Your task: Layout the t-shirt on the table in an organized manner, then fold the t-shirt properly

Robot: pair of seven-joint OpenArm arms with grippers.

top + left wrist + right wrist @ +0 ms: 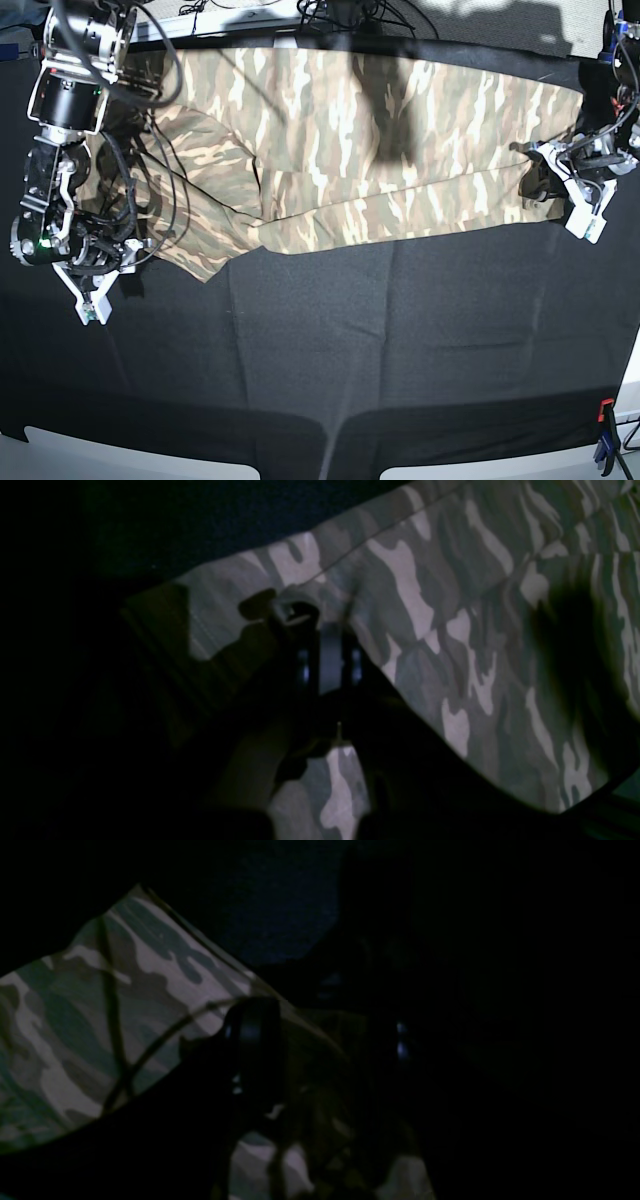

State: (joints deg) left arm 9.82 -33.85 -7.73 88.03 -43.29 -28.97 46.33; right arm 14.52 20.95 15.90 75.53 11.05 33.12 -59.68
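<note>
The camouflage t-shirt [380, 140] lies spread wide along the far side of the black table [350, 340], with a rumpled sleeve at the left and a folded-up lower hem. My left gripper [538, 178] is at the shirt's right edge. In the left wrist view its jaws [327, 630] are together, pinching a bit of the shirt [450, 605]. My right gripper [115, 245] is at the left sleeve. In the right wrist view its fingers [255, 1040] stand partly open with the shirt's cloth [100, 1005] between and beside them.
An orange and blue clamp [603, 440] holds the black cloth at the front right corner. Cables [330, 15] run along the table's far edge. Loose cables [150, 200] hang from the right arm over the sleeve. A dark shadow [385, 120] falls across the shirt's middle.
</note>
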